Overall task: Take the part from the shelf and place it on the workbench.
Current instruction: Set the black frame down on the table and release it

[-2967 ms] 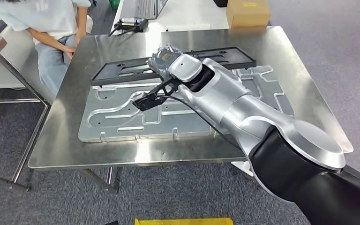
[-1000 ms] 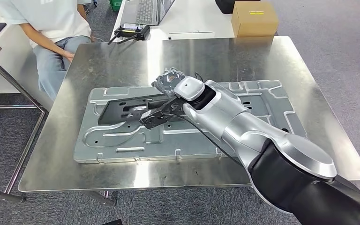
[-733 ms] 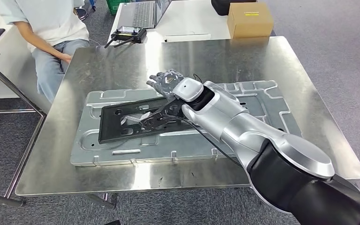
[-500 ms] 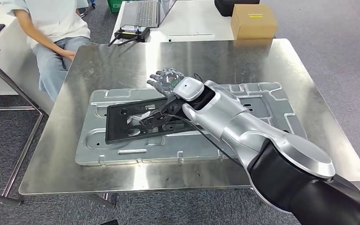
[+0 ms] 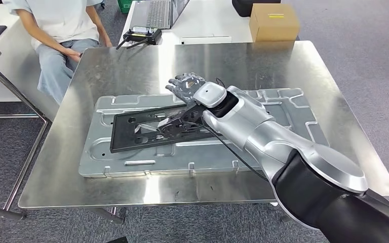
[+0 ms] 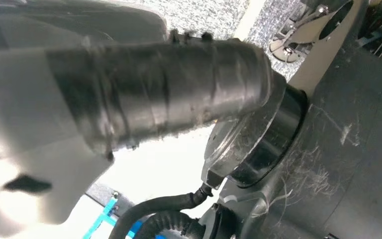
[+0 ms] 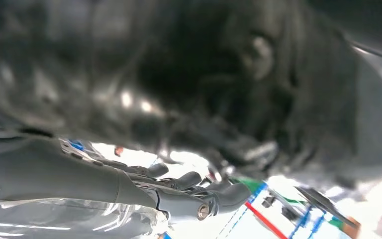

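Part laid down on the workbench, grip released

The black part (image 5: 154, 129), carried above the table three seconds earlier, had been lowered flat onto the grey metal plate (image 5: 283, 109) on the workbench (image 5: 131, 66). The right hand (image 5: 187, 86) was seen beside its far edge, fingers spread and holding nothing. The placing was judged essentially done. The left hand's state could not be told.

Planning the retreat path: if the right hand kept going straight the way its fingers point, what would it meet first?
Probably nothing close: the right hand points up-left over bare workbench, with fingers spread above the black part. Beyond the far edge lies a black device, though height is unclear.
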{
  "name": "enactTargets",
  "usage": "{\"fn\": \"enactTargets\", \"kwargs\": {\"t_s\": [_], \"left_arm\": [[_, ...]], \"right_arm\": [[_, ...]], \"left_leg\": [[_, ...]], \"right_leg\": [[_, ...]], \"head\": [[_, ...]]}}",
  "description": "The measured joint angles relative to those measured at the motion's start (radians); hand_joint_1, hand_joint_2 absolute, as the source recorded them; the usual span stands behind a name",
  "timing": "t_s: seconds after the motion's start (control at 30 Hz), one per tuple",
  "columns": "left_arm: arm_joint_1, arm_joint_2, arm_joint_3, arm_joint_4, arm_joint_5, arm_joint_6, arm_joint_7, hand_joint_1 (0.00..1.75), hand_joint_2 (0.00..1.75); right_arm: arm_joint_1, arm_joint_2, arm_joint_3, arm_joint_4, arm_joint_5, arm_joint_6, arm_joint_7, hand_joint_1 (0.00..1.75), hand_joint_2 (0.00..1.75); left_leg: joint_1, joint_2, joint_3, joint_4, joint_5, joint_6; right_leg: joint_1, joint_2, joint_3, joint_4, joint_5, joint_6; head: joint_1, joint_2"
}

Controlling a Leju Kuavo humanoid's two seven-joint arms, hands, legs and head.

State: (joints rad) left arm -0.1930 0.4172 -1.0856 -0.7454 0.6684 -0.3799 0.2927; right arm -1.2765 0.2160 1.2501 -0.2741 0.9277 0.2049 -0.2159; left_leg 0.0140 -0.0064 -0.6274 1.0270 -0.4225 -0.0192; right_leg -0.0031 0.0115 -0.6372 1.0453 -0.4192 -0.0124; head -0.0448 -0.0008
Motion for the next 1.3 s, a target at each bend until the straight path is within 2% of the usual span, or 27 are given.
{"fn": "enactTargets", "kwargs": {"t_s": [0.07, 0.1, 0.17, 0.2, 0.23, 0.27, 0.3, 0.37, 0.4, 0.53, 0.57, 0.6, 0.67, 0.7, 0.73, 0.77, 0.8, 0.83, 0.9, 0.97, 1.03, 1.07, 1.13, 1.2, 1.23, 1.27, 1.3], "left_arm": [[0.002, 0.003, 0.0, 0.0, 0.002, 0.0, 0.0, 0.0, 0.0], [0.003, 0.005, 0.0, -0.001, 0.002, 0.002, 0.0, 0.0, 0.0], [0.003, 0.008, 0.0, -0.001, 0.004, 0.004, 0.0, 0.0, 0.0], [0.004, 0.009, 0.0, -0.001, 0.004, 0.005, 0.0, 0.0, 0.0], [0.005, 0.009, 0.0, -0.001, 0.004, 0.006, -0.001, 0.0, 0.0], [0.006, 0.01, 0.0, -0.001, 0.005, 0.007, -0.001, 0.0, 0.0], [0.007, 0.011, 0.0, -0.001, 0.005, 0.008, -0.002, 0.0, 0.0], [0.006, 0.014, 0.0, -0.002, 0.005, 0.01, -0.003, 0.0, 0.0], [0.005, 0.016, 0.0, -0.003, 0.005, 0.011, -0.003, 0.0, 0.0], [0.007, 0.019, 0.0, -0.004, 0.006, 0.013, -0.003, 0.0, 0.0], [0.007, 0.019, 0.0, -0.005, 0.006, 0.013, -0.004, 0.0, 0.0], [0.007, 0.019, 0.0, -0.005, 0.006, 0.014, -0.004, 0.0, 0.0], [0.007, 0.02, 0.0, -0.007, 0.007, 0.014, -0.005, 0.0, 0.0], [0.007, 0.02, 0.0, -0.007, 0.008, 0.015, -0.005, 0.0, 0.0], [0.007, 0.02, 0.0, -0.007, 0.009, 0.015, -0.005, 0.0, 0.0], [0.008, 0.02, 0.0, -0.007, 0.01, 0.015, -0.005, 0.0, 0.0], [0.008, 0.02, 0.0, -0.007, 0.012, 0.015, -0.005, 0.0, 0.0], [0.008, 0.02, 0.0, -0.007, 0.014, 0.015, -0.006, 0.0, 0.0], [0.008, 0.021, 0.0, -0.009, 0.017, 0.015, -0.006, 0.0, 0.0], [0.007, 0.023, 0.0, -0.01, 0.019, 0.015, -0.008, 0.0, 0.0], [0.01, 0.026, 0.0, -0.012, 0.022, 0.016, -0.009, 0.0, 0.0], [0.011, 0.029, 0.0, -0.012, 0.024, 0.017, -0.01, 0.0, 0.0], [0.015, 0.036, 0.0, -0.015, 0.028, 0.02, -0.014, 0.0, 0.0], [0.018, 0.044, 0.0, -0.018, 0.033, 0.024, -0.017, 0.0, 0.0], [0.021, 0.048, 0.0, -0.019, 0.035, 0.026, -0.017, 0.0, 0.0], [0.023, 0.052, 0.0, -0.021, 0.037, 0.028, -0.018, 0.0, 0.0], [0.024, 0.055, 0.0, -0.022, 0.039, 0.03, -0.019, 0.0, 0.0]], "right_arm": [[0.0, -0.001, 0.0, 0.0, 0.0, 0.001, 0.0, 0.0, 0.0], [-0.001, -0.001, 0.0, 0.0, 0.0, 0.001, 0.0, 0.0, 0.0], [-0.001, -0.001, 0.0, 0.0, 0.001, 0.003, 0.0, 0.0, 0.0], [-0.001, -0.001, 0.0, 0.0, 0.002, 0.003, 0.0, 0.0, 0.0], [0.0, -0.002, 0.0, 0.0, 0.002, 0.004, 0.0, 0.0, 0.0], [0.0, -0.002, 0.0, 0.0, 0.002, 0.003, 0.0, 0.0, 0.0], [0.0, -0.002, 0.0, 0.0, 0.002, 0.003, 0.0, 0.0, 0.0], [-0.003, -0.002, 0.0, 0.0, 0.002, 0.002, 0.0, 0.0, 0.0], [-0.005, -0.002, 0.0, 0.0, 0.002, 0.002, 0.0, 0.0, 0.0], [-0.008, -0.005, 0.0, 0.0, 0.002, 0.002, 0.0, 0.0, 0.0], [-0.009, -0.006, 0.0, 0.0, 0.002, 0.002, -0.001, 0.0, 0.0], [-0.01, -0.008, 0.0, 0.0, 0.002, 0.002, -0.001, 0.0, 0.0], [-0.01, -0.009, 0.0, 0.0, 0.002, 0.003, -0.002, 0.0, 0.0], [-0.009, -0.009, 0.0, 0.0, 0.002, 0.003, -0.003, 0.0, 0.0], [-0.008, -0.01, 0.0, 0.0, 0.001, 0.004, -0.003, 0.0, 0.0], [-0.007, -0.01, 0.0, 0.0, 0.001, 0.004, -0.003, 0.0, 0.0], [-0.007, -0.01, 0.0, 0.0, 0.001, 0.005, -0.003, 0.0, 0.0], [-0.008, -0.011, 0.0, 0.0, 0.0, 0.005, -0.003, 0.0, 0.0], [-0.011, -0.01, 0.0, 0.0, -0.001, 0.005, -0.003, 0.0, 0.0], [-0.014, -0.01, 0.0, -0.001, -0.002, 0.005, -0.003, 0.0, 0.0], [-0.014, -0.01, 0.0, -0.001, -0.003, 0.007, -0.003, 0.0, 0.0], [-0.014, -0.01, 0.0, -0.001, -0.002, 0.007, -0.003, 0.0, 0.0], [-0.015, -0.01, 0.0, -0.002, -0.002, 0.008, -0.002, 0.0, 0.0], [-0.015, -0.012, 0.0, -0.001, -0.002, 0.008, -0.001, 0.0, 0.0], [-0.015, -0.014, 0.0, -0.001, -0.002, 0.008, 0.0, 0.0, 0.0], [-0.015, -0.016, 0.0, -0.001, -0.003, 0.008, 0.0, 0.0, 0.0], [-0.015, -0.018, 0.0, -0.001, -0.003, 0.008, 0.0, 0.0, 0.0]], "left_leg": [[0.002, 0.001, -0.011, 0.022, -0.025, -0.01], [0.003, 0.001, -0.024, 0.058, -0.055, -0.014], [0.004, 0.002, -0.063, 0.175, -0.131, -0.021], [0.004, 0.002, -0.079, 0.229, -0.158, -0.022], [0.004, 0.002, -0.082, 0.255, -0.167, -0.023], [0.004, 0.002, -0.068, 0.245, -0.159, -0.022], [0.004, 0.002, -0.034, 0.198, -0.137, -0.019], [0.001, 0.002, 0.05, 0.061, -0.098, -0.011], [-0.002, 0.001, 0.076, 0.015, -0.086, -0.006], [-0.006, 0.002, 0.074, -0.011, -0.058, 0.016], [-0.004, 0.004, 0.069, -0.015, -0.046, 0.022], [-0.001, 0.006, 0.06, -0.02, -0.032, 0.029], [0.0, 0.009, 0.036, -0.022, -0.01, 0.038], [-0.001, 0.01, 0.023, -0.021, 0.0, 0.04], [-0.001, 0.011, 0.009, -0.021, 0.01, 0.04], [-0.001, 0.011, -0.005, -0.019, 0.019, 0.039], [-0.001, 0.011, -0.018, -0.017, 0.028, 0.037], [-0.001, 0.011, -0.029, -0.014, 0.035, 0.034], [-0.002, 0.01, -0.047, -0.006, 0.047, 0.025], [-0.003, 0.01, -0.055, -0.006, 0.063, 0.013], [-0.001, 0.008, -0.058, -0.011, 0.075, -0.001], [0.001, 0.007, -0.065, -0.004, 0.063, -0.006], [0.005, 0.007, -0.092, 0.067, -0.019, -0.016], [0.006, 0.007, -0.119, 0.19, -0.111, -0.024], [0.007, 0.007, -0.122, 0.238, -0.127, -0.027], [0.008, 0.007, -0.113, 0.263, -0.119, -0.03], [0.01, 0.007, -0.089, 0.255, -0.095, -0.032]], "right_leg": [[-0.004, -0.001, -0.004, -0.005, 0.009, -0.012], [-0.006, -0.002, -0.006, -0.008, 0.014, -0.018], [-0.005, -0.003, -0.014, -0.008, 0.022, -0.024], [-0.004, -0.003, -0.02, -0.008, 0.027, -0.025], [-0.003, -0.003, -0.027, -0.008, 0.032, -0.026], [-0.003, -0.002, -0.034, -0.007, 0.038, -0.025], [-0.002, -0.002, -0.041, -0.007, 0.044, -0.024], [-0.001, -0.001, -0.05, -0.007, 0.056, -0.017], [0.0, -0.001, -0.053, -0.008, 0.063, -0.011], [0.001, -0.001, -0.061, -0.014, 0.08, 0.013], [0.002, -0.001, -0.068, 0.0, 0.061, 0.018], [0.002, -0.001, -0.081, 0.032, 0.025, 0.023], [0.001, -0.003, -0.113, 0.149, -0.076, 0.028], [0.0, -0.003, -0.125, 0.21, -0.112, 0.03], [0.0, -0.003, -0.125, 0.249, -0.126, 0.031], [-0.001, -0.003, -0.108, 0.257, -0.121, 0.032], [-0.002, -0.004, -0.075, 0.229, -0.103, 0.032], [-0.003, -0.004, -0.028, 0.174, -0.083, 0.029], [-0.001, -0.004, 0.062, 0.052, -0.074, 0.021], [0.004, -0.003, 0.093, -0.004, -0.077, 0.013], [0.003, -0.004, 0.083, -0.015, -0.059, 0.001], [0.002, -0.005, 0.076, -0.019, -0.046, -0.007], [-0.003, -0.008, 0.055, -0.028, -0.02, -0.019], [-0.004, -0.008, 0.025, -0.028, 0.004, -0.024], [-0.004, -0.008, 0.01, -0.027, 0.016, -0.023], [-0.004, -0.008, -0.007, -0.026, 0.028, -0.022], [-0.005, -0.008, -0.023, -0.024, 0.039, -0.019]], "head": [[-0.001, 0.0], [-0.003, 0.0], [-0.005, 0.0], [-0.006, 0.0], [-0.006, 0.0], [-0.006, 0.0], [-0.006, 0.0], [-0.006, 0.0], [-0.005, 0.0], [-0.003, 0.0], [0.0, 0.0], [0.003, 0.0], [0.008, 0.0], [0.008, 0.0], [0.009, 0.0], [0.009, 0.0], [0.009, 0.0], [0.009, 0.0], [0.007, 0.0], [0.007, 0.0], [0.009, 0.0], [0.007, 0.0], [0.002, 0.0], [-0.002, 0.0], [-0.003, 0.0], [-0.003, 0.0], [-0.004, 0.0]]}}
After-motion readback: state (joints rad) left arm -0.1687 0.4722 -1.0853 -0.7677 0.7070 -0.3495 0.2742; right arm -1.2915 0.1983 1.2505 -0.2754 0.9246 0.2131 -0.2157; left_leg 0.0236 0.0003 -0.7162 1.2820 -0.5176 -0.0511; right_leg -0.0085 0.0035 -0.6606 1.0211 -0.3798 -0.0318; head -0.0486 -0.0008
